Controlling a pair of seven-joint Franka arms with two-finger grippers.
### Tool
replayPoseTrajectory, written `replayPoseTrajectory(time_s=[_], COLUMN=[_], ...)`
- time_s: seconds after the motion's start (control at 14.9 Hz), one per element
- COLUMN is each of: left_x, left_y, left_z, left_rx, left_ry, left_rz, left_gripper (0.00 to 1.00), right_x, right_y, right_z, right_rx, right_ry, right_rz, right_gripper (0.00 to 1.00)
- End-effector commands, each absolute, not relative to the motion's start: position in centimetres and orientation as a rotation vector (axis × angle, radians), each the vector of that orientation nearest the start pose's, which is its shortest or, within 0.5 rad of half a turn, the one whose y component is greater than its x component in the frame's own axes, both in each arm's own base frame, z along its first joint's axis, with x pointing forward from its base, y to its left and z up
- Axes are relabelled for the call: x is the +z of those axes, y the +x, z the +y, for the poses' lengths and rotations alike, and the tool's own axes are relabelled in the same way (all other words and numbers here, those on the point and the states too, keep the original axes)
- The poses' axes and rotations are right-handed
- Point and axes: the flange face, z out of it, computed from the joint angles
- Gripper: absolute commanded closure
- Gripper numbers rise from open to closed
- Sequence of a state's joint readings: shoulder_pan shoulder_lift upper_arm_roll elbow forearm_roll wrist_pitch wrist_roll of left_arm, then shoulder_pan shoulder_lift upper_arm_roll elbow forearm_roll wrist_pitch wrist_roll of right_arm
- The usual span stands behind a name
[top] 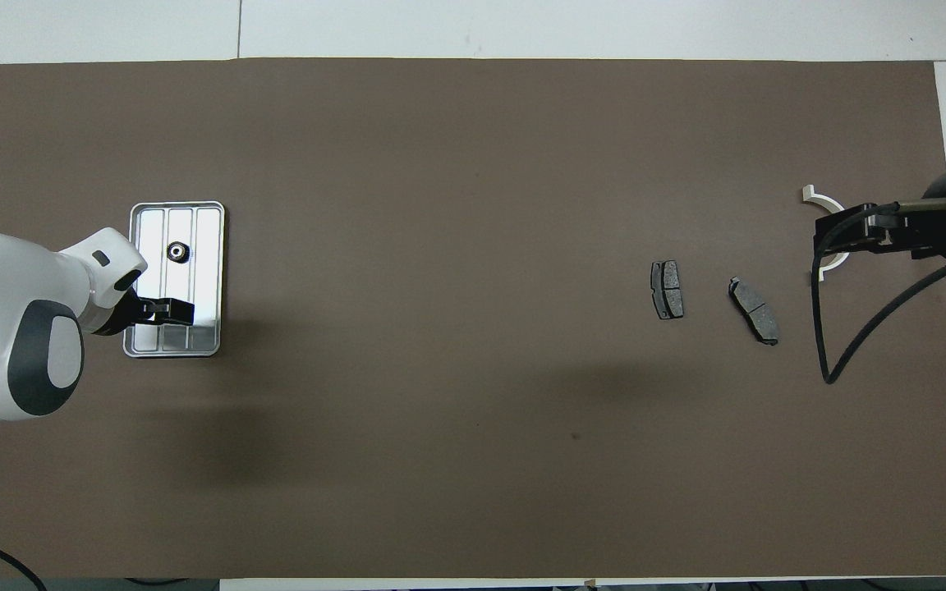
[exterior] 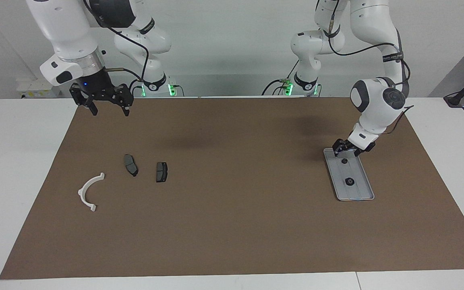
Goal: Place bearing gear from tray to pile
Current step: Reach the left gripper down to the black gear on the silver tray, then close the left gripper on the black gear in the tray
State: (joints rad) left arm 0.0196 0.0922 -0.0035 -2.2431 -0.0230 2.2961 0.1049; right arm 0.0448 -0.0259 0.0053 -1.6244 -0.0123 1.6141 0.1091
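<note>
The silver tray [exterior: 361,189] [top: 207,246] lies toward the left arm's end of the table. Two small dark round parts sit in it. One, with a light centre [exterior: 349,181] [top: 177,250], is mid-tray. A smaller one [exterior: 344,160] is at the end nearer the robots. I cannot tell which is the bearing gear. My left gripper [exterior: 347,151] [top: 181,311] hangs open low over that smaller part, which it hides in the overhead view. The pile is a white bracket [exterior: 89,191] [top: 818,197] and two dark pads [exterior: 130,165] [exterior: 161,172]. My right gripper [exterior: 110,111] [top: 841,236] waits open, raised.
A brown mat [exterior: 232,209] covers most of the white table [exterior: 18,161]. The pads [top: 667,289] [top: 754,309] lie between the bracket and the table's middle. A black cable [top: 830,328] loops from the right arm above the mat.
</note>
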Motion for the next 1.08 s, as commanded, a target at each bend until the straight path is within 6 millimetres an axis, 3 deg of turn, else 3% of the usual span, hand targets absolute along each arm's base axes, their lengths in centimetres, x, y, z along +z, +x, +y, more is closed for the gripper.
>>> replayPoseTrajectory(time_s=[0.0,0.27,0.47,1.01], left_x=[32.2,31.9,31.5,30.4], left_y=[51.9,51.9,52.1,52.5], left_z=[0.7,0.8,0.8,0.9], left_rx=[0.027,0.012,-0.007,-0.031], left_ry=[-3.162,-3.161,-3.16,-3.158], left_rz=[0.136,0.133,0.135,0.131], left_gripper=[0.09,0.11,0.12,0.12], right_x=[61.6,62.0,61.9,61.4], right_y=[54.8,55.4,55.5,55.0], right_z=[1.6,2.5,1.7,1.7], right_rx=[-0.041,-0.124,-0.113,-0.077], right_ry=[-3.121,-3.116,-3.115,-3.118], right_rz=[0.138,0.117,0.131,0.131], right_gripper=[0.0,0.0,0.0,0.0])
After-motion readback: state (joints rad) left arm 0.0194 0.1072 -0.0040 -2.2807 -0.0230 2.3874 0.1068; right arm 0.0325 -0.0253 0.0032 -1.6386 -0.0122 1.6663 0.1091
